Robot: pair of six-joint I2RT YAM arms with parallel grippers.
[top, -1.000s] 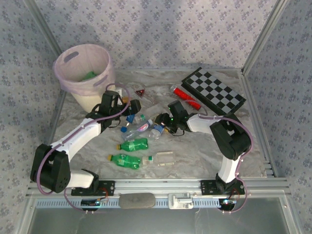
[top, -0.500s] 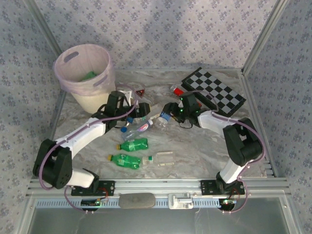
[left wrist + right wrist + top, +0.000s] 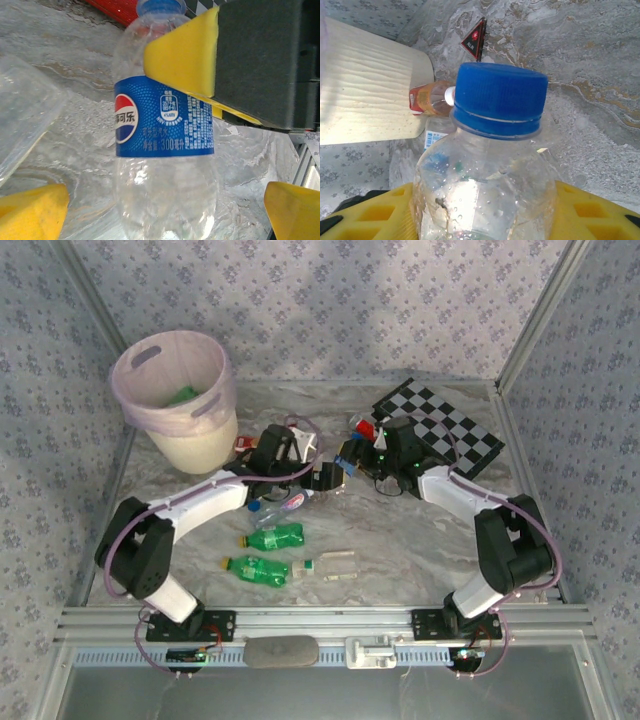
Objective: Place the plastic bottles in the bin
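Marbled table [image 3: 400,540]: right gripper [image 3: 485,212] clamps blue-capped bottle [image 3: 496,100]; left gripper [image 3: 321,478] gapes wide

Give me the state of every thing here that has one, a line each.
right claw, shut on the Pepsi bottle
left claw, open, gripping nothing
Pepsi bottle, capped, held by the right claw
bin, upright, green item inside
far green bottle, lying on its side
near green bottle, lying on its side
chessboard, lying flat

Pale floral-patterned walls [image 3: 330,300], marbled grey-white tabletop [image 3: 400,540], aluminium frame rail [image 3: 330,618] along the near edge — soft, even light
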